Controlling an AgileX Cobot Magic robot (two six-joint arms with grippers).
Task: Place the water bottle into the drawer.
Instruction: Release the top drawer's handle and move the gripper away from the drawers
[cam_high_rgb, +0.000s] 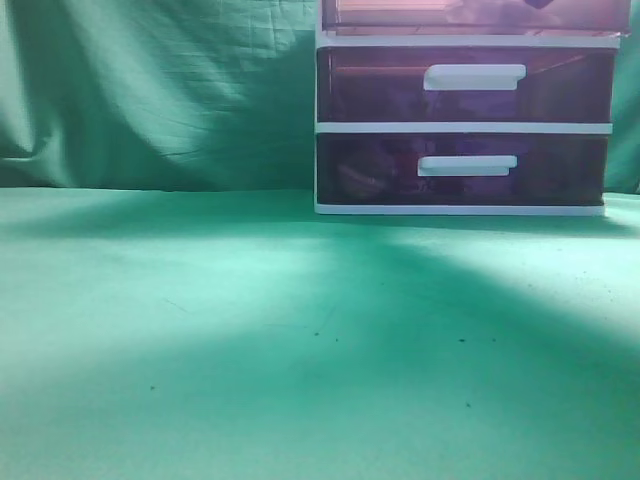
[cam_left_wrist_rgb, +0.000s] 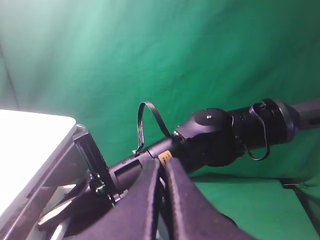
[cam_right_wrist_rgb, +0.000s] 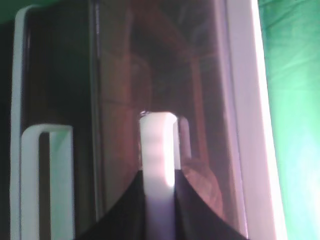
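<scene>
The water bottle is not in any view. The drawer unit (cam_high_rgb: 465, 127) stands at the back right, with dark translucent drawers and white handles. Its middle handle (cam_high_rgb: 474, 77) and bottom handle (cam_high_rgb: 467, 166) are free, and both those drawers are closed. In the right wrist view my right gripper (cam_right_wrist_rgb: 157, 176) is shut on a white drawer handle (cam_right_wrist_rgb: 157, 135), apparently the top drawer's. My left gripper (cam_left_wrist_rgb: 162, 164) is shut and empty, held in the air near the unit's white top (cam_left_wrist_rgb: 30, 145). Only a dark tip of the right gripper shows in the exterior view.
Green cloth covers the table (cam_high_rgb: 250, 330) and hangs as a backdrop. The right arm (cam_left_wrist_rgb: 225, 132) with its cables crosses the left wrist view just beyond the left fingers. A second handle (cam_right_wrist_rgb: 47, 175) shows left of the gripped one.
</scene>
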